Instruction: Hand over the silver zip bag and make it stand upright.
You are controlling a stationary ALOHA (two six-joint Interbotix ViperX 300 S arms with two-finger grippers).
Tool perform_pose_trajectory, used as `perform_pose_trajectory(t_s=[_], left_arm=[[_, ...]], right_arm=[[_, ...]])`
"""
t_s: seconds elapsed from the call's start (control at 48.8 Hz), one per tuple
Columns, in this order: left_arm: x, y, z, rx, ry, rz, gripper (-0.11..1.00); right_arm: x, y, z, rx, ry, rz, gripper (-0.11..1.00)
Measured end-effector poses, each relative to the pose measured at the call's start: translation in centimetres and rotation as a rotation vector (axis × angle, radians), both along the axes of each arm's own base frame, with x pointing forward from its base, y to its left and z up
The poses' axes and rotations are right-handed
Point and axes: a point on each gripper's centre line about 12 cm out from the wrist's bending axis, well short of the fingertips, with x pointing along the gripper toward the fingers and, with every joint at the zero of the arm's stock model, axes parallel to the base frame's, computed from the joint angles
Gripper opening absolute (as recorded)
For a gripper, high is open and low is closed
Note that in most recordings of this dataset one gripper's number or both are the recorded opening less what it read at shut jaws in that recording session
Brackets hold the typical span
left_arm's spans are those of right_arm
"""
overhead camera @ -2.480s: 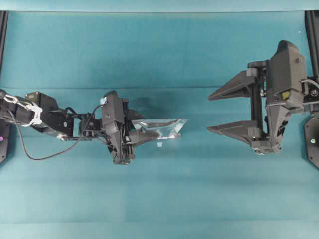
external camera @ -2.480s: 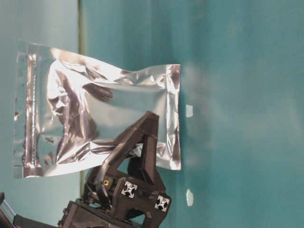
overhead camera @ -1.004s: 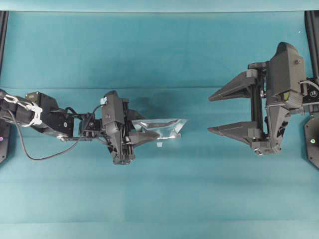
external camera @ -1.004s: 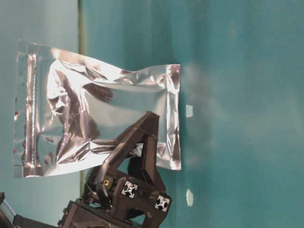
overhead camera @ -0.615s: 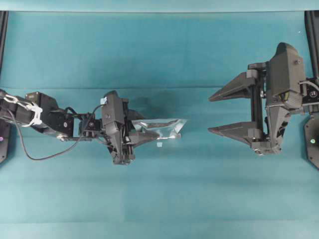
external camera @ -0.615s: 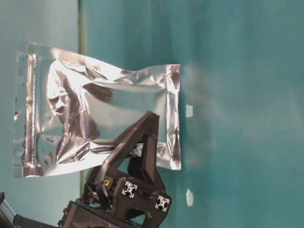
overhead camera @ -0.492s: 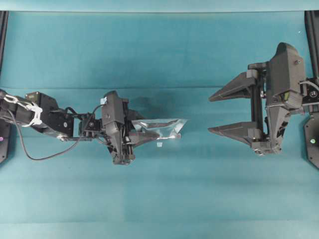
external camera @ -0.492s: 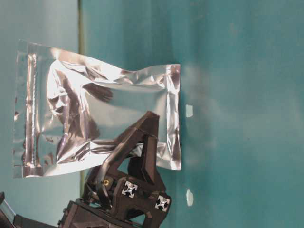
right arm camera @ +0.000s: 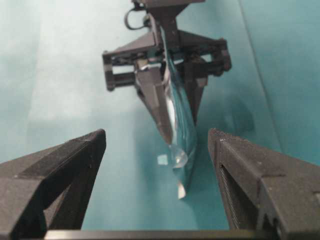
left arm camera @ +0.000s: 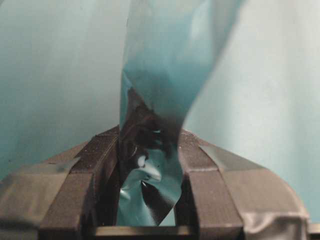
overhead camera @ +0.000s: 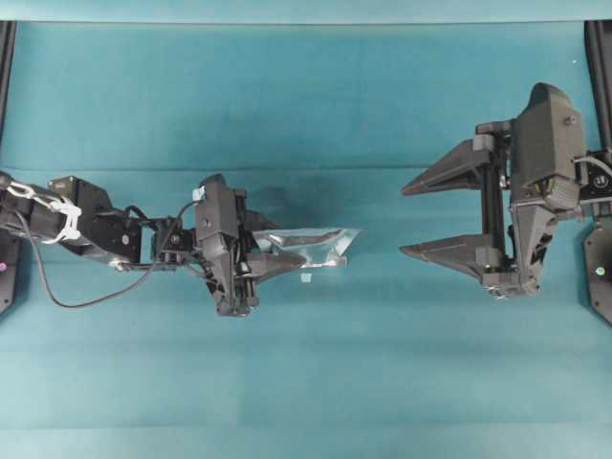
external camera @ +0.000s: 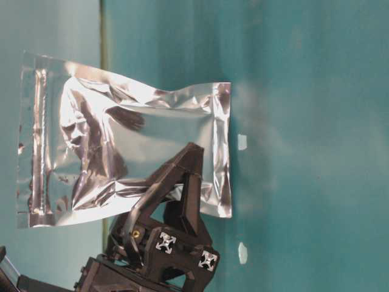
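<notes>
The silver zip bag (overhead camera: 320, 240) is a crinkled foil pouch held on edge in the air, pointing toward the right arm. My left gripper (overhead camera: 280, 252) is shut on one end of it. In the table-level view the bag (external camera: 115, 140) shows its broad face, with the left gripper (external camera: 189, 163) clamped on its lower edge. The left wrist view shows the foil (left arm camera: 155, 75) pinched between the fingers (left arm camera: 100, 155). My right gripper (overhead camera: 413, 214) is open and empty, a short gap from the bag's free end. In its wrist view the bag (right arm camera: 178, 127) hangs ahead of and between the spread fingers (right arm camera: 75, 155).
The teal table (overhead camera: 306, 382) lies under both arms. A tiny white speck (overhead camera: 306, 278) lies just below the bag, and it also shows in the right wrist view (right arm camera: 162, 159). Two specks (external camera: 242, 142) show in the table-level view. Black frame posts (overhead camera: 6, 57) stand at the table's side edges.
</notes>
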Motion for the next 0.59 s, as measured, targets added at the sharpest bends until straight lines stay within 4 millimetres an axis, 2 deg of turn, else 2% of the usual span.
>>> perform_pose_trajectory(t_s=[0.594], left_arm=[[0.03, 0.01, -0.07, 0.001, 0.02, 0.0, 0.29]], right_arm=[[-0.14, 0.0, -0.32, 0.002, 0.008, 0.0, 0.87]])
